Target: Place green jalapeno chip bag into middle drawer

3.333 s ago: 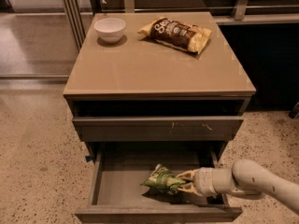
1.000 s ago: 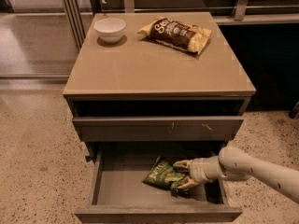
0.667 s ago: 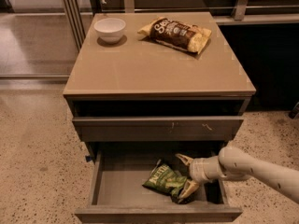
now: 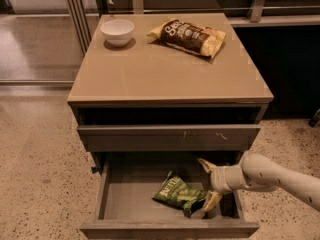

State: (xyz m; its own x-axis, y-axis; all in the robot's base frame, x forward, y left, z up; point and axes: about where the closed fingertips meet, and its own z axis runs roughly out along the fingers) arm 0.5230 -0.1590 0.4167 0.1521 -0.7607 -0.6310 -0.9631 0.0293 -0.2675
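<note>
Tan cabinet surface (image 4: 165,69) up top, middle drawer (image 4: 131,200) open below it. My hand (image 4: 209,182) is inside the drawer on the right, fingers spread apart, gripping nothing. The brown chip bag (image 4: 189,35) sits on the surface. The green jalapeno chip bag (image 4: 176,193) lies on the drawer floor just left of my hand. The white bowl (image 4: 117,32) is at the surface's back left.

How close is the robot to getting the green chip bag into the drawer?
Nearly finished. The green jalapeno chip bag lies flat on the floor of the open middle drawer. The gripper is inside the drawer at the bag's right edge, fingers open, so nothing is in hand. What's left: lifting the arm out of the drawer.
</note>
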